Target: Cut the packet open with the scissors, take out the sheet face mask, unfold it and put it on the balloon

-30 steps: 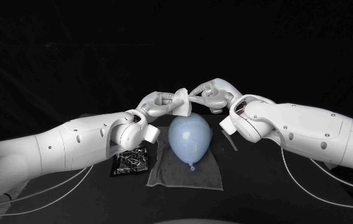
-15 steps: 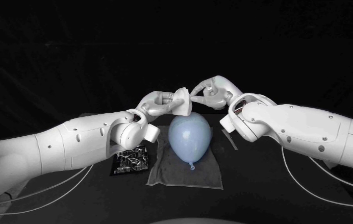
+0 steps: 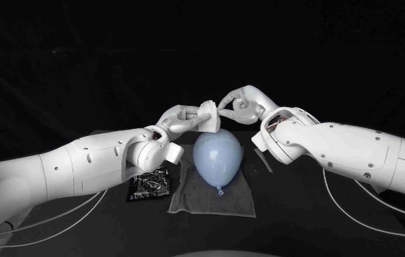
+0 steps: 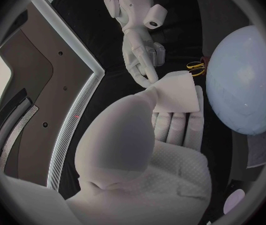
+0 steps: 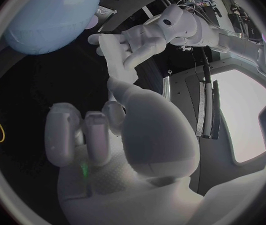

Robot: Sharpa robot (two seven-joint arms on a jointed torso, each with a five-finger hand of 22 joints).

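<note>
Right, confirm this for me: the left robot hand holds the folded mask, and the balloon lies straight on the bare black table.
One thing is wrong. The left robot hand does hold the folded mask, but the balloon lies on a grey cloth spread over the table, not on its bare top. The head view shows it.

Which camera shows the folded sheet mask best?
The left wrist view: the folded sheet mask faces it flat-on, held by the left robot hand. The head view shows it small; the right wrist view, just a narrow pale strip.
</note>
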